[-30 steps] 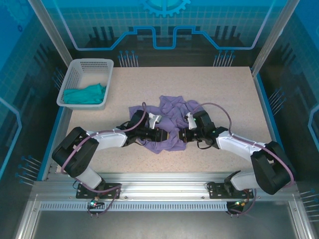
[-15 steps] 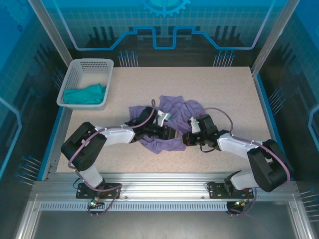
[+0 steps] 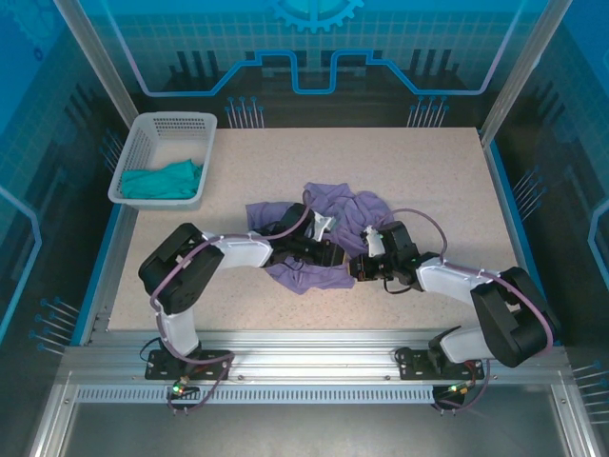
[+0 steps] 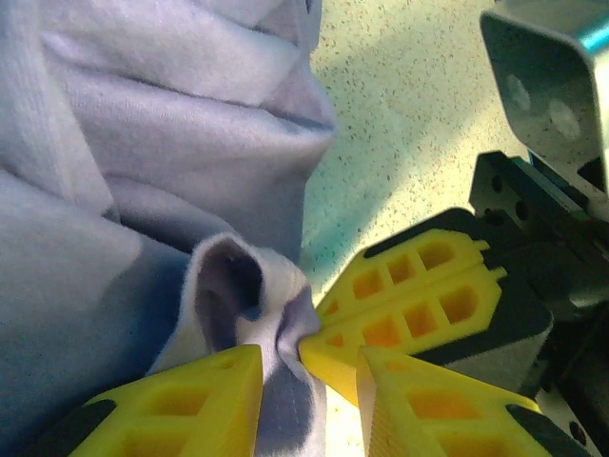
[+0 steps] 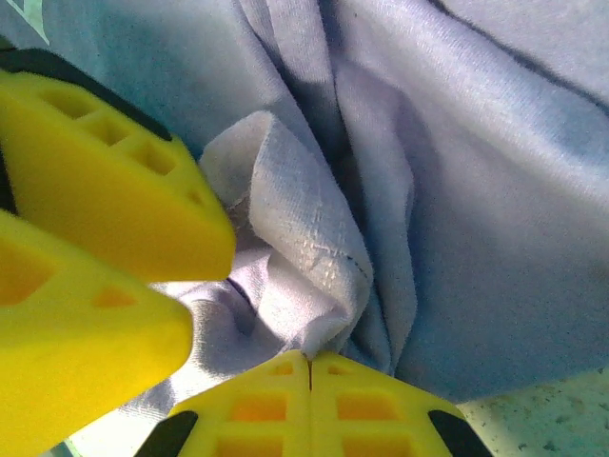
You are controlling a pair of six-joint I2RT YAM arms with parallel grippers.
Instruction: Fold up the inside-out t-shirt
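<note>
OP: Left arm's elbow has swung right in the overhead view since a second ago. My left gripper (image 4: 306, 381) pushed further right along the shirt's lower edge, and the right gripper (image 5: 309, 367) backed off right a bit. They still meet tip to tip.

QA: Where's the shirt?

OP: The inside-out t-shirt (image 3: 333, 208) is bunched in a heap at the middle of the table (image 3: 428, 171), just under both grippers. It's crumpled, not flat.

QA: Left hand state?

OP: Jaws are partway apart. In the left wrist view a rolled fold of the shirt sits between them. It touches the finger at lower left, and a sliver of table shows beside the other finger. It doesn't look clamped.

QA: Right?

OP: Fingers are pressed fully together. In the right wrist view a ridge of the cloth runs down into the seam at their tips, so I read it as a thin pinch on the shirt. In the left wrist view those closed tips poke in against the same fold.

QA: Anything else?

OP: A white basket (image 3: 166, 124) sits at upper left with a teal garment (image 3: 162, 179) in it, well apart from the shirt.
</note>
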